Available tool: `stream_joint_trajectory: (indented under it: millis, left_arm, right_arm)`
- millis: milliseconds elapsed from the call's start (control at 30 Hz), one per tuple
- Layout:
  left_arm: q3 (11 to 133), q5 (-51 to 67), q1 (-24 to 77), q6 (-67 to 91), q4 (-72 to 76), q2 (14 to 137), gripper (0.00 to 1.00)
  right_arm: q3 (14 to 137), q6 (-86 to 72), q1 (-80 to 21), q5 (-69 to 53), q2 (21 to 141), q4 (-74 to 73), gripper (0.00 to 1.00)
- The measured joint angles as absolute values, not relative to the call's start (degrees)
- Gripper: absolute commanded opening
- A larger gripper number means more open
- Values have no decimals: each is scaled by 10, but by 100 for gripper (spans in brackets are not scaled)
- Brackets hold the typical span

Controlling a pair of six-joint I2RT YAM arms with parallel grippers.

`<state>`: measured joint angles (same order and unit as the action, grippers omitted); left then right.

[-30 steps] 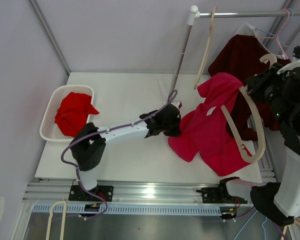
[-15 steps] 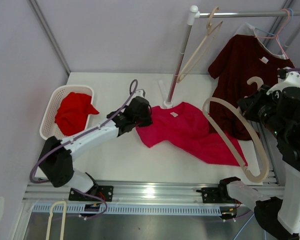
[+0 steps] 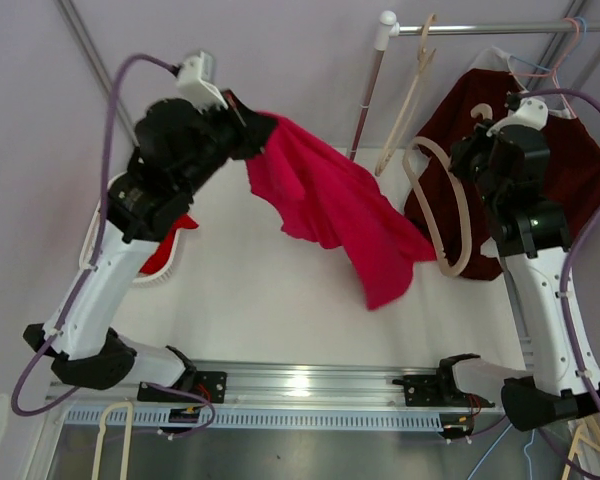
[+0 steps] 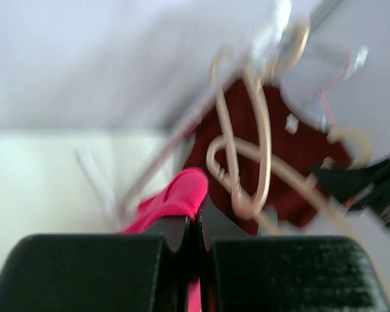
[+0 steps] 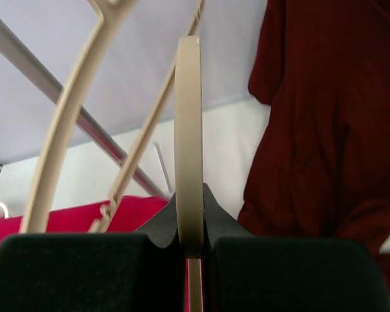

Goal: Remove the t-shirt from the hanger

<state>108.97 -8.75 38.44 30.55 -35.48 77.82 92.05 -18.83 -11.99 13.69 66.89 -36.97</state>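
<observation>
Top external view
Left gripper (image 3: 242, 128): is clenching one edge of the t-shirt (image 3: 325, 195), raised high above the table (image 3: 270, 300).
T-shirt: is hanging in the air from that grip and draping down to the right; it is off the hanger (image 3: 448, 215), with its right edge just beside it.
Right gripper (image 3: 472, 152): is grasping the beige hanger near its hook, in front of the dark red shirt (image 3: 570, 180).
Rail (image 3: 500, 27): is carrying the dark red shirt and a second hanger (image 3: 412, 90).
Basket (image 3: 158, 278): is sitting at the table's left side, holding a red garment (image 3: 165, 252); the left arm is hiding most of it.

Left wrist view
Fingers (image 4: 91, 273): are pressing together on a fold of pink fabric.
Background: is showing blurred; the hanger and dark red shirt are visible beyond.

Right wrist view
Fingers (image 5: 65, 273): are clamping the hanger's flat bar, which is standing edge-on between them.
T-shirt: is showing as a pink strip at lower left, behind the second hanger.
Dark red shirt: is hanging at right.
</observation>
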Motion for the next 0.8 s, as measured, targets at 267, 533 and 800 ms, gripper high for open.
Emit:
stream_joint_trajectory:
  millis: [267,533,800]
  left_arm:
    - [1358,-44,237,271,-361,888,1]
    - [1366,-28,98,269,-307,877,1]
    - [1390,-33,-25,248,-258,854,1]
  right_arm:
    - [967,-157,-29,63,765,-213,0]
    - [1051,-134,33,-21,849,-153,0]
    - [1166,-128,40,-84,926,-136,0]
